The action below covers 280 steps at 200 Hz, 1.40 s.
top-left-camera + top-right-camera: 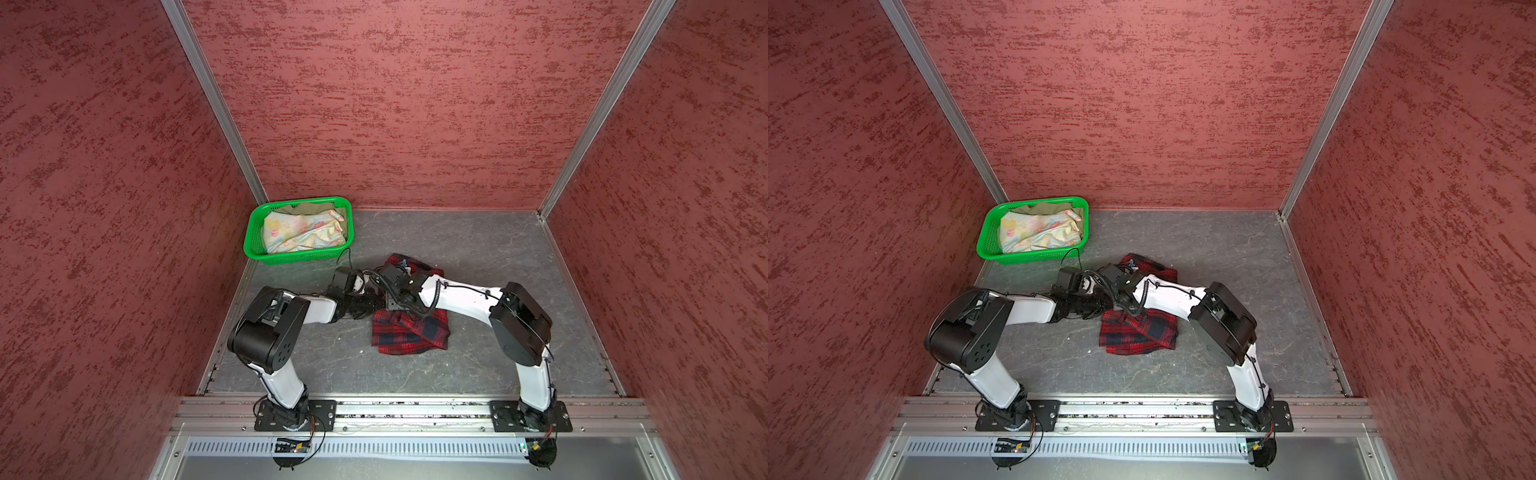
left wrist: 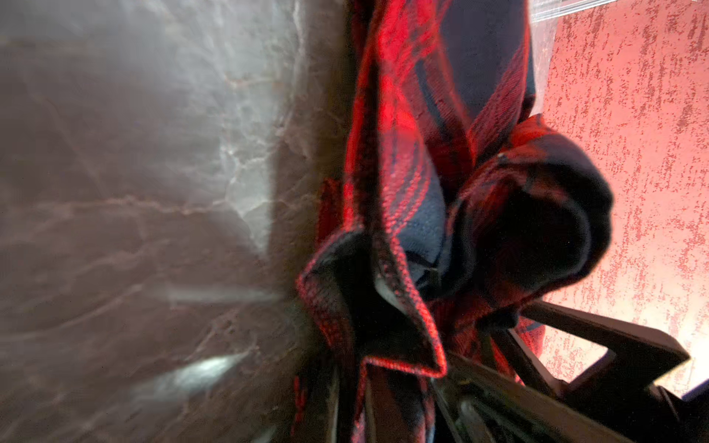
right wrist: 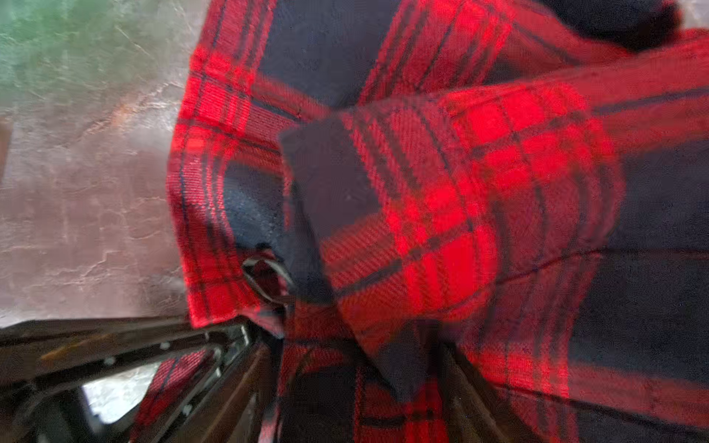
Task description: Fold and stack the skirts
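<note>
Within left gripper (image 2: 441, 383), plaid skirt (image 2: 414, 153)

Green plastic basket (image 1: 300, 260) (image 1: 1034, 259) sits in the far left corner of a grey, marble-veined desk (image 1: 478, 249) (image 1: 1225, 253), seen in both top views, close against the left and back sides. Red textured walls (image 1: 395, 104) enclose the desk on three sides, joined by bare metal corner posts (image 1: 216, 104). A metal rail (image 1: 415, 409) and a slotted grey strip (image 1: 395, 448) run along the near edge.
</note>
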Each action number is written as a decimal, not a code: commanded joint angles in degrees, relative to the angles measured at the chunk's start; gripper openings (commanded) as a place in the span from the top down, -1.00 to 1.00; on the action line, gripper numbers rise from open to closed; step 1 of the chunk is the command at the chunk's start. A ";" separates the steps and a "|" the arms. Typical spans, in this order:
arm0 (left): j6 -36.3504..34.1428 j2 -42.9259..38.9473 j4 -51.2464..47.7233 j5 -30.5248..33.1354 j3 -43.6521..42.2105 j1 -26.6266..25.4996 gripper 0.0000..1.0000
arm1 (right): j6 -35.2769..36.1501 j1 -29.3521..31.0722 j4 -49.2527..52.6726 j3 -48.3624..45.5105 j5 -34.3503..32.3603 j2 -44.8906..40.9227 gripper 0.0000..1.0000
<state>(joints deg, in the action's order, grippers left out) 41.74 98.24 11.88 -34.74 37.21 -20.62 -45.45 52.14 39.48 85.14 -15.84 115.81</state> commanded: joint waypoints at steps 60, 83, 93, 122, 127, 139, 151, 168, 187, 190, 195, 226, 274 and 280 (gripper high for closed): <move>-0.24 1.34 2.36 -1.50 -1.26 0.92 0.74 | -2.03 0.34 2.47 0.61 -0.51 4.08 0.80; -0.16 1.59 2.69 -1.55 -1.45 1.02 0.74 | -1.66 -0.61 -0.03 -0.88 0.68 1.71 1.00; -0.09 1.76 2.80 -1.48 -1.59 1.02 0.74 | -1.28 -1.11 -2.05 -2.35 1.63 -0.28 1.00; -0.33 2.46 2.96 -1.87 -1.44 1.10 0.75 | 0.38 -2.80 -7.02 -7.90 3.44 -7.66 1.00; -0.40 2.56 2.89 -1.84 -1.48 1.18 0.75 | 0.53 -3.04 -7.48 -8.86 3.23 -8.94 1.00; -0.47 2.79 2.89 -1.82 -1.44 1.36 0.75 | 1.33 -3.76 -8.63 -11.30 3.39 -12.61 1.00; -0.52 3.09 2.95 -2.03 -1.28 1.39 0.75 | 2.03 -4.54 -9.64 -13.51 3.36 -16.04 1.00; -0.43 3.63 3.32 -2.17 -1.14 1.38 0.75 | 2.97 -5.75 -10.70 -15.94 4.11 -19.98 1.00; -0.23 4.35 3.78 -2.25 -0.92 1.38 0.76 | 3.70 -6.86 -12.21 -17.87 5.06 -23.24 1.00; -0.13 4.40 3.84 -2.19 -0.87 1.42 0.75 | 3.70 -6.94 -12.24 -18.02 5.17 -23.56 1.00; -0.14 4.50 3.85 -2.21 -0.83 1.38 0.75 | 3.70 -7.11 -12.32 -18.23 5.25 -24.08 1.00; -0.20 4.60 3.61 -2.22 -0.65 1.39 0.76 | 4.53 -7.58 -11.89 -18.22 5.15 -25.87 1.00; -0.12 4.47 3.48 -2.17 -0.65 1.29 0.77 | 3.08 -7.59 -13.83 -15.71 8.78 -26.96 1.00; -0.13 4.42 3.57 -2.19 -0.66 1.15 0.77 | 2.94 -7.58 -13.73 -15.17 9.05 -26.73 1.00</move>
<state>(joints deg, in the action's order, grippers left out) 41.76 101.21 16.71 -37.63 36.38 -19.55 -41.56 44.62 28.23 67.02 -9.02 90.85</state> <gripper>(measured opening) 0.116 0.073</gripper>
